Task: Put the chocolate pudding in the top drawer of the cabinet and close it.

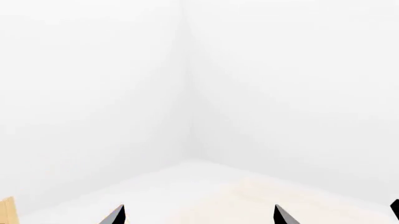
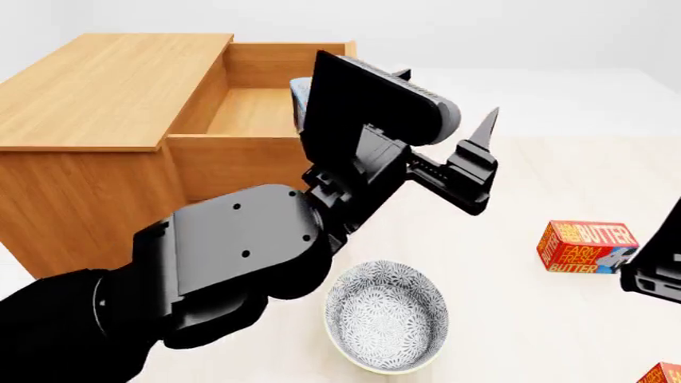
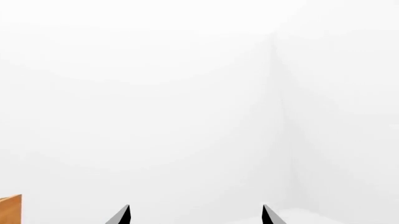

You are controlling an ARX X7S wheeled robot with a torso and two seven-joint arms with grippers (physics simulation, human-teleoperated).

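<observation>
While both arms are raised, the wrist views face mostly blank white wall.

Left gripper (image 1: pixel 199 215): its two dark fingertips (image 1: pixel 115 215) stand well apart with nothing between them, so it is wide and empty. In the head view my left arm (image 2: pixel 234 255) runs from 7 o'clock up toward centre. The left pincer ends at about 2 o'clock of centre, just off the open drawer's right wall.

Right gripper (image 3: pixel 195 215): its tips are likewise spread and nothing is held. The head view shows only a dark part of that arm, at the 4 o'clock edge.

Cabinet (image 2: pixel 107 88): at 10 o'clock. The top drawer (image 2: pixel 250 112) is pulled out and its wooden floor is bare where visible.

Chocolate pudding: not clearly seen. A bluish sliver (image 2: pixel 299 89) shows at the drawer's right side, behind my left arm. It is too hidden to identify.

Other items, on the pale table (image 2: pixel 511 207):
- A patterned bowl (image 2: pixel 385 317) at 6 o'clock, just beside my forearm.
- A butter box (image 2: pixel 583 246) at 4 o'clock.
- A second red box corner (image 2: pixel 665 373) at 5 o'clock.
</observation>
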